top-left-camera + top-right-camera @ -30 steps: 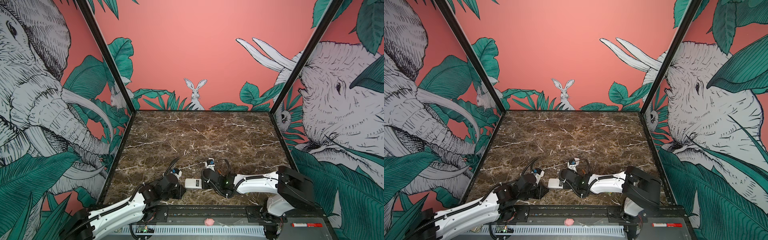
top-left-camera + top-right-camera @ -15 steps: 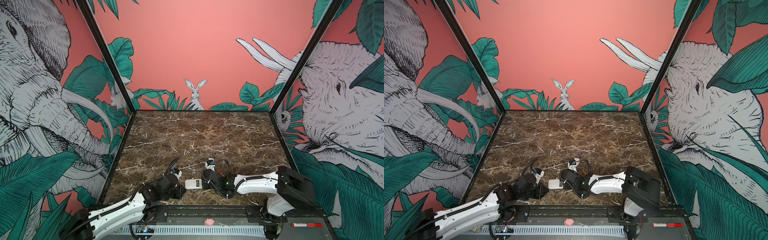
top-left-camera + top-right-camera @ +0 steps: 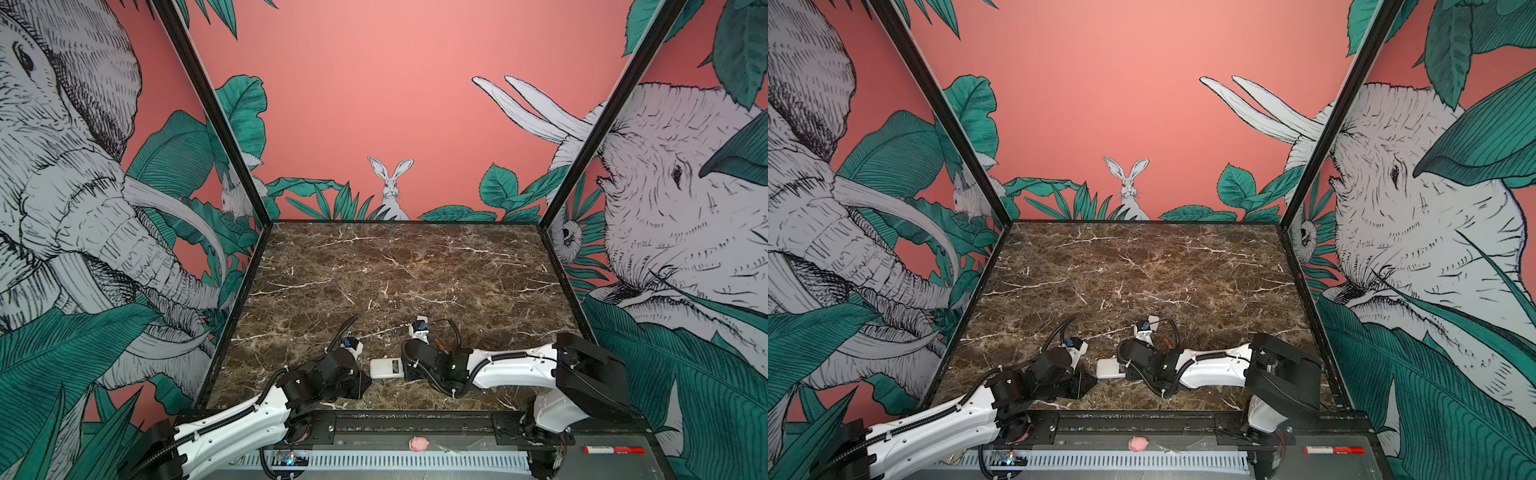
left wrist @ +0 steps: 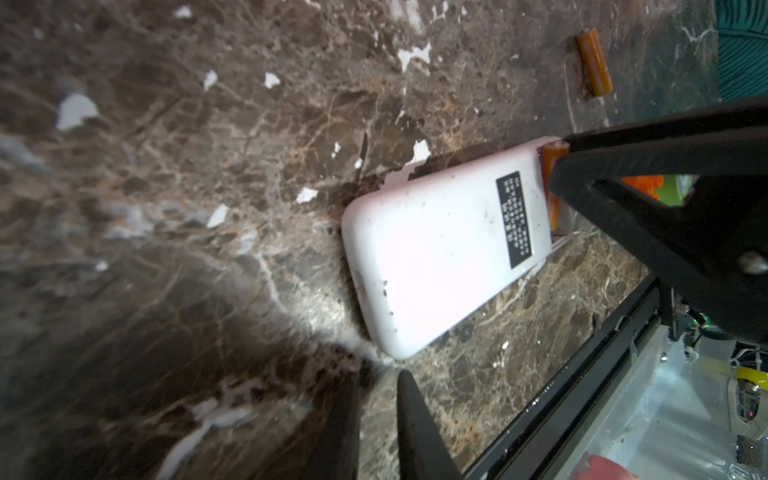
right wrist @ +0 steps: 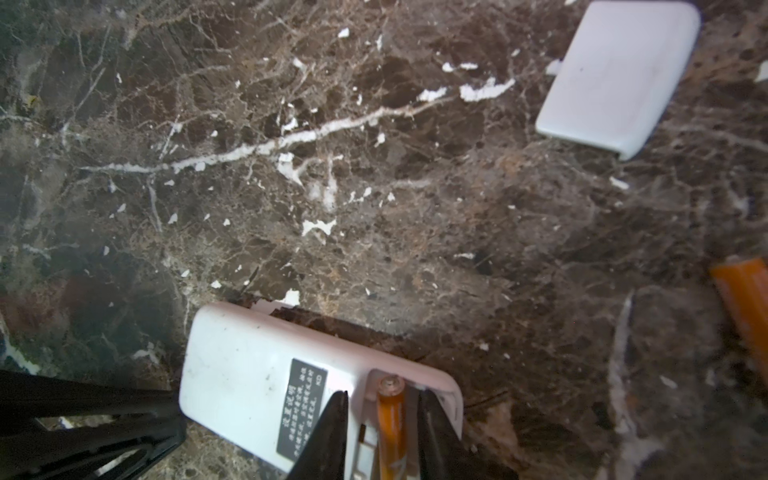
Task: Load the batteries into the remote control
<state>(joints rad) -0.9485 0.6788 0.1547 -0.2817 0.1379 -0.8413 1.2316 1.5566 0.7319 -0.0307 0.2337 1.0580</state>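
Brown marble tabletop (image 3: 395,270) carries the remote control (image 5: 249,374), label up. Your right gripper (image 5: 381,397) straddles the battery (image 5: 390,419) in the remote's bay, jaws narrowly parted; your left gripper (image 4: 379,376) is closed, empty.

My bench top (image 3: 395,270): dark brown marble-look slab w/ white veins & small white flecks, flat, black frame (image 3: 561,270) along its edges. Several things lie directly on it, all toward the front edge. The remote (image 3: 384,368) lies flat, white back up, black label showing, long side approx parallel to the front edge. A loose battery (image 4: 593,62), orange, lies on its side near the remote's label end, not touching it. The batt cover (image 5: 619,75), white, lies flat, well apart from remote & loose battery.
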